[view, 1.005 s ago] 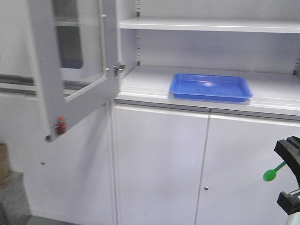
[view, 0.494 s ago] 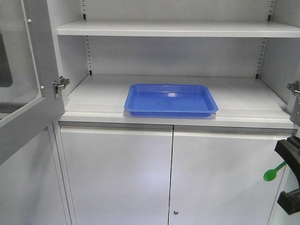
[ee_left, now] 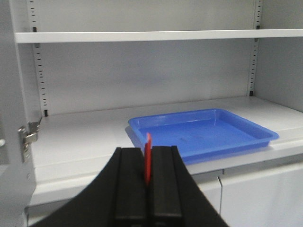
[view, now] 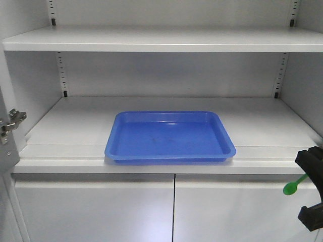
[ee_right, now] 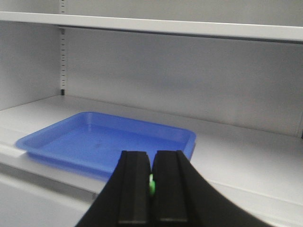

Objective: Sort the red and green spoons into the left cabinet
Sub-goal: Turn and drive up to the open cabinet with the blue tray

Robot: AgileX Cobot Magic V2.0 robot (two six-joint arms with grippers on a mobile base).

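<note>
1. Since half a second ago, the grey cabinet (view: 65, 121) has grown larger in the front view and shifted left. Its open door has slid almost out at the left edge, leaving only a strip and one hinge (view: 11, 121).
2. The blue tray (view: 170, 137) now sits in the middle of that frame. Before, it lay a little higher and looked smaller. It rests flat on the lower shelf, near the front lip, with the upper shelf (view: 161, 39) above it.
3. The green spoon (view: 291, 187) has kept its spot at the lower right edge of the front view, its round bowl pointing left, below shelf level and in front of the lower doors (view: 101, 212).
4. The right gripper (ee_right: 151, 158) is clenched on that green spoon. Only a green sliver shows between its black fingers.
5. The left gripper (ee_left: 147, 152) is clamped on the red spoon (ee_left: 148, 158), which stands upright as a thin red strip in the gap, with the tray behind it.
</note>
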